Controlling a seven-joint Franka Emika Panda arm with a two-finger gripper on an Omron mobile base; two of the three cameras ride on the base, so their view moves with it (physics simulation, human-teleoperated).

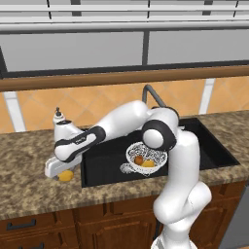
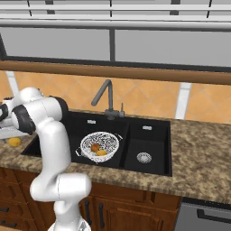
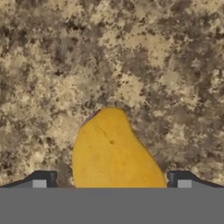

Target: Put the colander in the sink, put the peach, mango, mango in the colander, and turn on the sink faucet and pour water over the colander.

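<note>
The white mesh colander [image 1: 130, 151] [image 2: 85, 143] sits in the left basin of the black sink [image 1: 209, 148] [image 2: 151, 131]. The peach [image 1: 139, 160] [image 2: 95, 147] and one mango [image 1: 149, 164] [image 2: 102, 152] lie inside it. A second mango [image 1: 66, 175] [image 2: 15, 141] [image 3: 111, 151] lies on the counter left of the sink. My gripper [image 1: 62, 171] [image 3: 111, 181] hangs just above this mango, open, one fingertip [image 3: 41, 180] on each side of it and not touching. The faucet [image 1: 151, 92] [image 2: 106, 97] stands behind the sink; no water runs.
A white soap dispenser [image 1: 59, 119] stands on the speckled granite counter [image 1: 29, 194] [image 3: 131, 52] behind my hand. The right basin has a round silver drain [image 2: 144, 157]. A tiled wall and a window ledge run behind the sink.
</note>
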